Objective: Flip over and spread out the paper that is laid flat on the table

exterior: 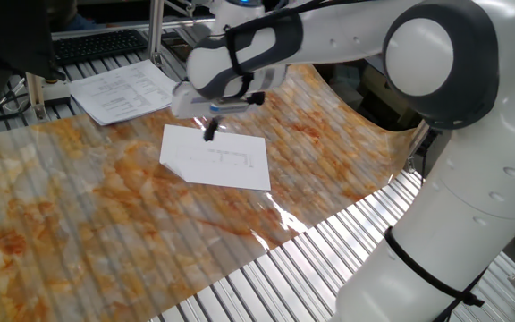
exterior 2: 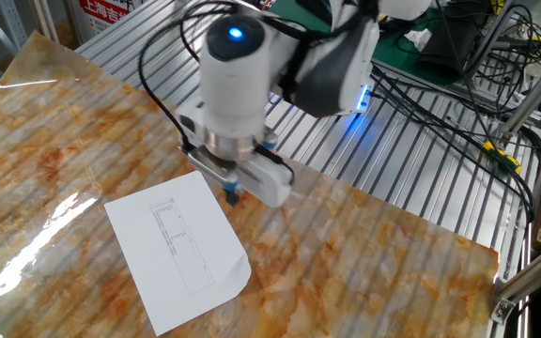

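The paper point(exterior: 215, 157) lies flat on the orange-and-grey marbled cover of the table point(exterior: 79, 197), faint grey printed marks facing up. In the other fixed view the paper point(exterior 2: 178, 252) has one near corner slightly curled up. My gripper point(exterior: 210, 132) hangs point-down at the paper's far long edge, well above it. Its dark fingertips are together and hold nothing. In the other fixed view the gripper point(exterior 2: 232, 195) appears just beside that same edge. The tips do not touch the sheet.
A thicker stack of printed papers point(exterior: 128, 89) lies at the back left beside a keyboard point(exterior: 97, 45). Bare metal slats point(exterior: 311, 259) run along the cover's front right edge. Cables point(exterior 2: 458, 84) trail across the slats behind the arm.
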### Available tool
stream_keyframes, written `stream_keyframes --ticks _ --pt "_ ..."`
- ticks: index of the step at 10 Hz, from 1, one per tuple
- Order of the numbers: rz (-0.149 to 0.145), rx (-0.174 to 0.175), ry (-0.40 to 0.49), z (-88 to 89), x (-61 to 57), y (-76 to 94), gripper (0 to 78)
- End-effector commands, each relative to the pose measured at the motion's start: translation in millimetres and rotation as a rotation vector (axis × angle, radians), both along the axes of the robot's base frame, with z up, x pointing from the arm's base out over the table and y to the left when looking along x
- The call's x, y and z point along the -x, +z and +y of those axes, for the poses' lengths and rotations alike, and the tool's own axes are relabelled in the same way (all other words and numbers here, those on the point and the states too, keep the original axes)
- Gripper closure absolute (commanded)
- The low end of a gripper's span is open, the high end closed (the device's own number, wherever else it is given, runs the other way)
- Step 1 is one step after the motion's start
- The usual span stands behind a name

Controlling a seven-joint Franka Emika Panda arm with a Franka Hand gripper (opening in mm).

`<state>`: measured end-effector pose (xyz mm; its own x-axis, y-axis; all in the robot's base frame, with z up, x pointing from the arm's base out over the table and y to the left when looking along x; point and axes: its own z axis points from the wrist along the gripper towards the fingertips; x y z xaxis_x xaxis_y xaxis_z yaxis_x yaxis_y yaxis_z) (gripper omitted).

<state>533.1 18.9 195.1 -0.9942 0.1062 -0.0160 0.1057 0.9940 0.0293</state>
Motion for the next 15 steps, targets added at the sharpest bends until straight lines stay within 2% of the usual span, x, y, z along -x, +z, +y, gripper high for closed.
stream_keyframes --ticks 1,4,6,10,15 --pt "-0.015 0.002 0.001 17.4 -11.7 -2.4 77.6" --pt "-0.015 0.001 0.012 24.3 -17.7 -3.7 77.6" --pt "-0.019 0.005 -0.005 39.1 -21.8 -7.6 77.6" --pt "-0.016 0.006 0.008 44.1 -29.5 -8.5 77.6" --pt "-0.018 0.004 -0.012 45.4 -28.7 -7.0 77.6"
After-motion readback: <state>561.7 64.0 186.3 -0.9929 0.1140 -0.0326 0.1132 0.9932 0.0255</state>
